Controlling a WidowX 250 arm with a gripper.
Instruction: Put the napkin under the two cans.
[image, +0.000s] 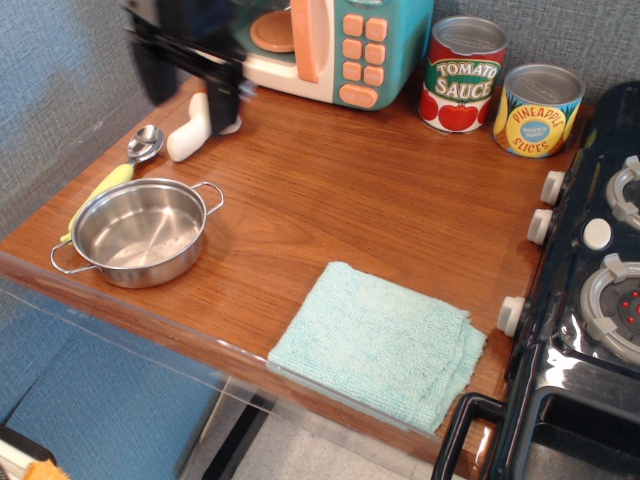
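Note:
The napkin (380, 342), a pale mint-green folded terry cloth, lies flat at the front edge of the wooden counter. The two cans stand at the back right: the red-and-green Tomato Sauce can (462, 75) and the yellow-and-blue Pineapple Slices can (539, 110), side by side against the wall. My gripper (190, 85) is a blurred black shape at the upper left, above the counter and in front of the toy microwave, far from napkin and cans. Its fingers hang apart with nothing between them.
A steel pot (138, 231) stands at the left front. A yellow-handled spoon (128, 162) and a toy mushroom (195, 125) lie behind it. A teal toy microwave (320, 45) stands at the back. A black toy stove (590, 280) borders the right side.

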